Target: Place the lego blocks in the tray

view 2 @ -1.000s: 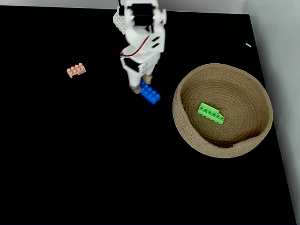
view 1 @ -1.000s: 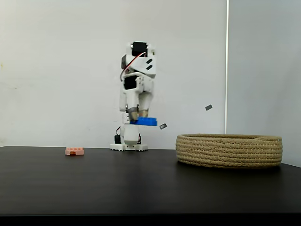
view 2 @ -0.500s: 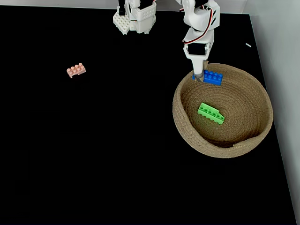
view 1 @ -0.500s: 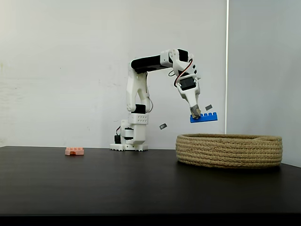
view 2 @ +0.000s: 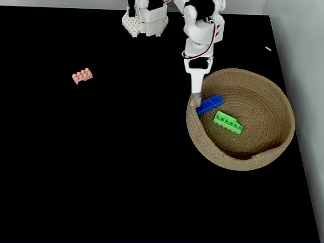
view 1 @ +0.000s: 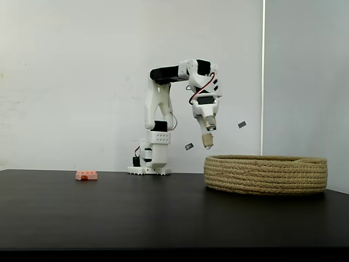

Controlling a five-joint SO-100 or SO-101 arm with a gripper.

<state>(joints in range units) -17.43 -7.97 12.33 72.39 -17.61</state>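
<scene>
Gripper (view 2: 195, 99) hangs over the tray's (view 2: 283, 147) near-left rim, empty, jaws wide open — blue brick (view 2: 209, 105) lies inside beside the green one (view 2: 227, 122), pink brick (view 2: 82, 76) far left on the table (view 2: 101, 167).

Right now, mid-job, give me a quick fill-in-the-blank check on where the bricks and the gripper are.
1. The long blue studded brick lies inside the ____.
2. Beside it in the coiled tan rope basket lies the bright ____ brick.
3. The small pale pink brick sits on the black ____.
4. In the side fixed view, the gripper hangs above the basket's ____ rim.

Missing words: basket; green; table; left
</scene>
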